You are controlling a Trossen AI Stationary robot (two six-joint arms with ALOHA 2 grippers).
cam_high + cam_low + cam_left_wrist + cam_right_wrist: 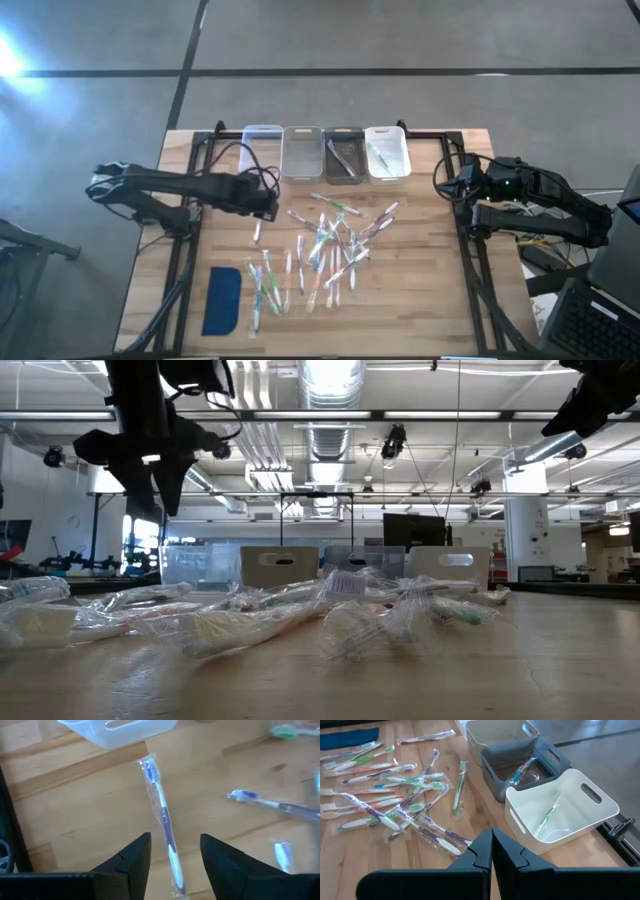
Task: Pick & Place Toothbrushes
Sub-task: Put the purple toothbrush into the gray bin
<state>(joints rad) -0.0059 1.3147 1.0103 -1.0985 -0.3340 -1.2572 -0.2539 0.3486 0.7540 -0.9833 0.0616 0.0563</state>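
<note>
Lying flat between parted left pincer [172, 857] fingers: clear-wrapped toothbrush [162, 817], blue-and-white bristles, purple handle.

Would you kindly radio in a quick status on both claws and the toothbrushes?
Left claw open, over a purple wrapped toothbrush near the clear bin. Right claw shut, waiting at the table's right edge. Nothing blocking.

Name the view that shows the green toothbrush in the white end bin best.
The right wrist view: the green toothbrush lies plainly visible inside the white bin. The high view shows it only as a faint green streak. The low view shows only bin walls, and the left wrist view misses it.
</note>
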